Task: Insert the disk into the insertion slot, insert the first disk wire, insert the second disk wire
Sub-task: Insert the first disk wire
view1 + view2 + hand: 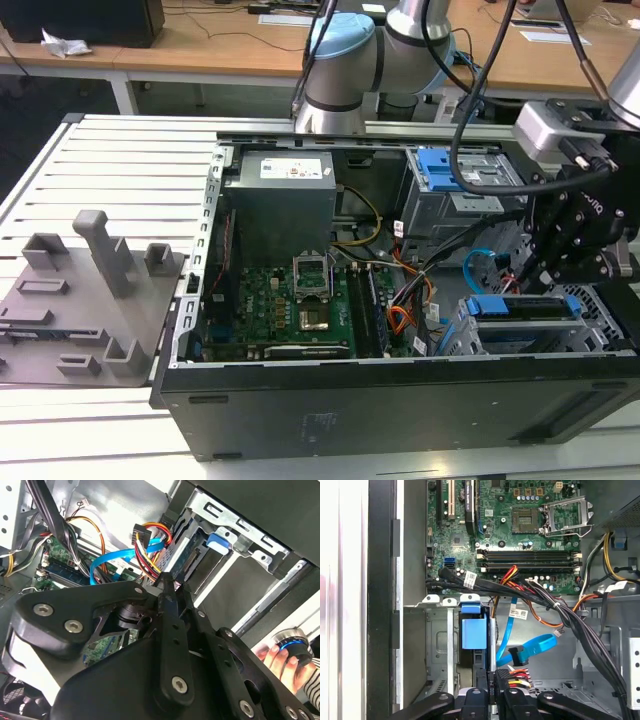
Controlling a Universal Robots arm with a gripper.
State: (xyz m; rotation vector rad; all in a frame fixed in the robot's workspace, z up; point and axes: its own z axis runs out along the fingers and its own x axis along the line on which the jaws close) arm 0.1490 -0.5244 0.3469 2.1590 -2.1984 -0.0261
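Note:
The disk (522,306) in its blue carrier lies inside the insertion slot (470,340), the perforated cage at the exterior view's lower right. My gripper (545,262) hangs just above the disk's inner end. In both wrist views the fingers are closed on a black plug (506,676) of the red, yellow and black disk wire (150,550), right at the disk's rear edge (192,555). The flat blue disk wire (532,647) loops loose beside it, with its plug (516,655) free. The carrier's blue tab (472,630) faces the gripper (492,692).
The open computer case (400,400) holds the motherboard (290,300), a power supply (280,195) and a taller cage with a blue tab (445,170). Black cable bundles (545,602) cross near the slot. A person's hand (280,657) shows beside the case. A grey fixture plate (80,300) lies at the exterior view's left.

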